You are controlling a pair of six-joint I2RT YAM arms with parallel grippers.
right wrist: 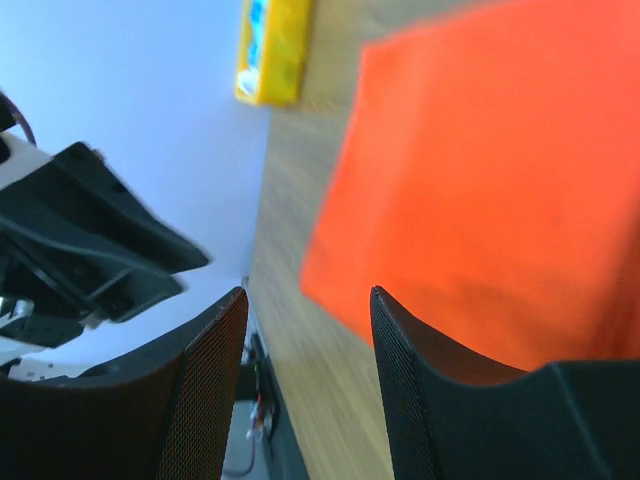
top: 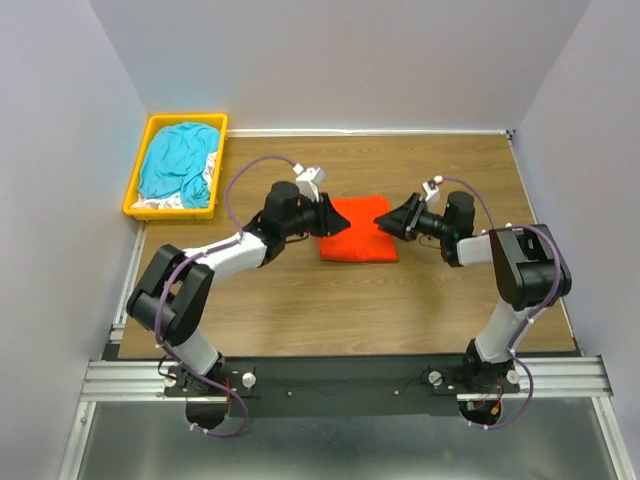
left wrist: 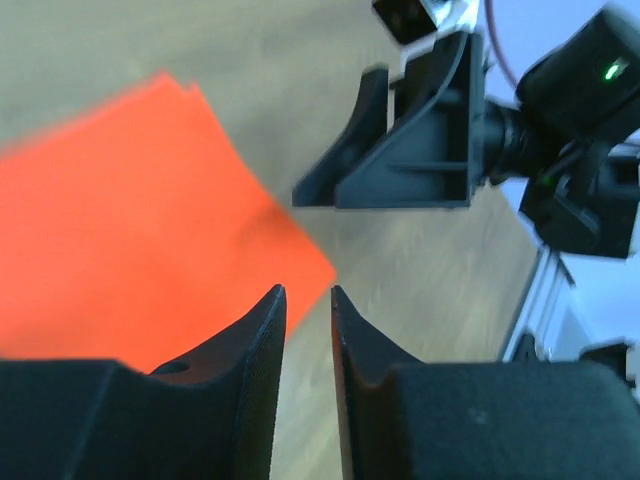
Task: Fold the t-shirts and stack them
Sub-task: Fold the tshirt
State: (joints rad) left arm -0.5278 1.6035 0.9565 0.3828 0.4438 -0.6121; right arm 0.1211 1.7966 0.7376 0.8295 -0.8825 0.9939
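**Folded orange shirt [top: 358, 243] mid-table [top: 300, 300], grippers empty**
We see the left gripper [top: 343, 222] over its left edge, jaws narrowly apart, holding nothing. Right gripper [top: 378, 221] over the right edge, wider, empty. Teal shirt [top: 178, 165] sits in the bin [top: 152, 124].

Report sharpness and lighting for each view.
Top external: sharp, evenly lit, no glare. Left wrist: table and folded orange shirt smeared, own fingers crisp. Right wrist: shirt edges soft, fingers sharp, mesh texture visible.
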